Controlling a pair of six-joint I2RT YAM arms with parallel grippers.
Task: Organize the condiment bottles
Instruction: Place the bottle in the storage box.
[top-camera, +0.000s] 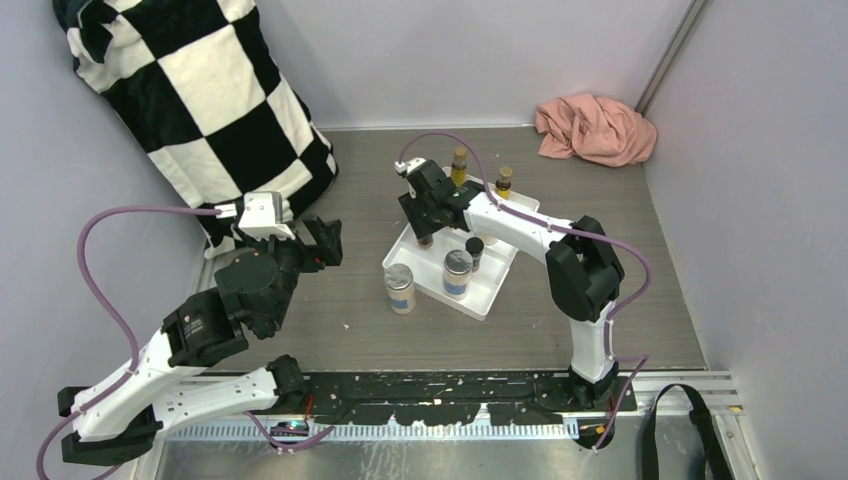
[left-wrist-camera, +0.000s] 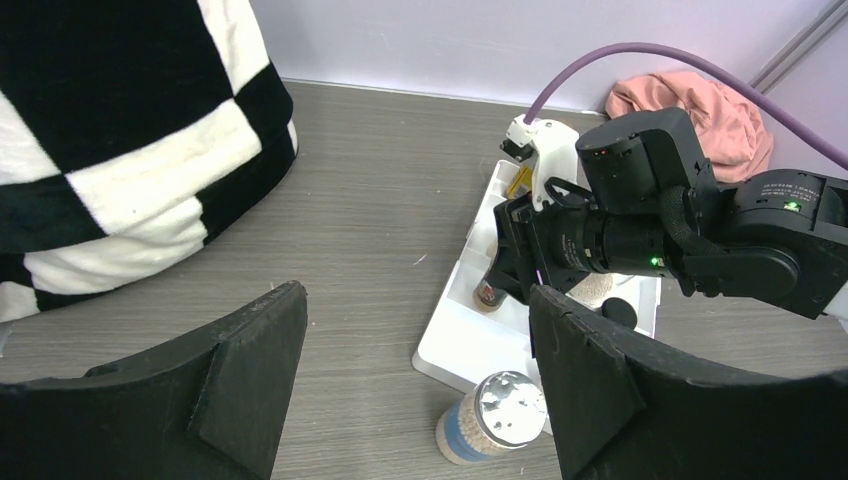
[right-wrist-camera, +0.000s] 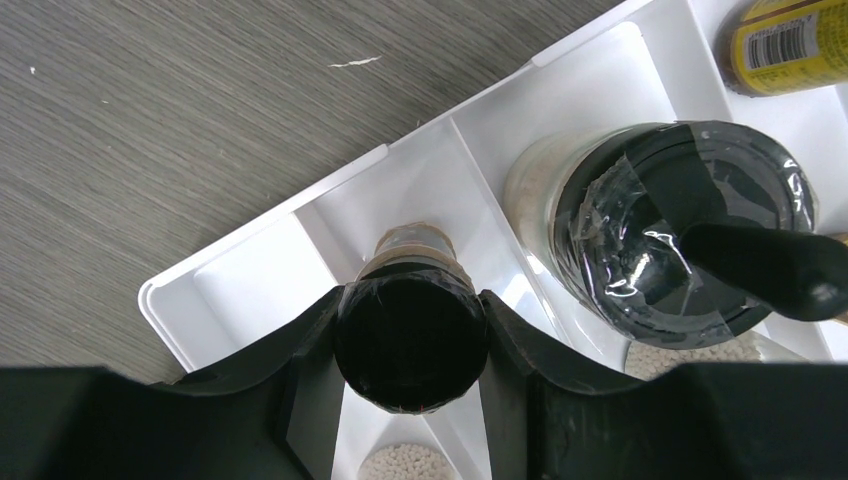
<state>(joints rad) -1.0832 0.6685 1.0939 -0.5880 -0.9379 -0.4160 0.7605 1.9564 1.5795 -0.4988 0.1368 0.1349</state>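
My right gripper (right-wrist-camera: 410, 345) is clamped on a small dark-capped bottle (right-wrist-camera: 408, 248) and holds it upright inside a compartment of the white tray (right-wrist-camera: 165, 300), near the tray's corner. I cannot tell whether the bottle touches the compartment floor. In the neighbouring compartment stands a black-lidded jar (right-wrist-camera: 680, 215) of pale powder, with a yellow bottle (right-wrist-camera: 790, 45) beyond it. Further along the tray sits a silver-lidded jar (top-camera: 457, 272). A second silver-topped jar (left-wrist-camera: 495, 415) stands on the table (top-camera: 350, 300), just outside the tray. My left gripper (left-wrist-camera: 420, 390) hovers high above the table, off to the left, released and holding nothing. A checkered blanket (top-camera: 190, 90) and a pink cloth (top-camera: 595, 130) lie well apart from the tray.
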